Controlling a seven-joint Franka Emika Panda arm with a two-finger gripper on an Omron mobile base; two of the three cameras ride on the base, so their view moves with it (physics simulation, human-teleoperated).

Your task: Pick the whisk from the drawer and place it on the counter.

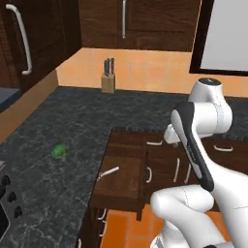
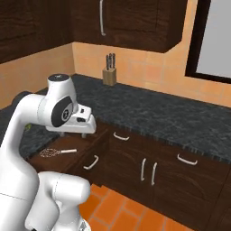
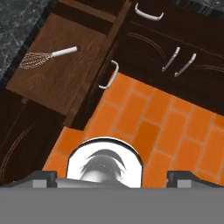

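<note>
Hand view, upper left: whisk (image 3: 47, 57) flat in open drawer (image 3: 65, 83), wire head left, white handle right, nothing beside it. Counter (image 3: 17, 17) along far upper left corner. Curved silver handle (image 3: 110, 75) centre frame, orange floor tiles right of it.

Gripper (image 3: 111, 177) at bottom centre, fingertips wide apart, holding nothing, well apart from whisk.

Judgement: whisk light; wire balloon springy, would deform and slip. Handle stiff, thin; pinch across it mid-length, jaws crosswise.

Left base view: green object (image 1: 59, 150) on counter, left.
</note>
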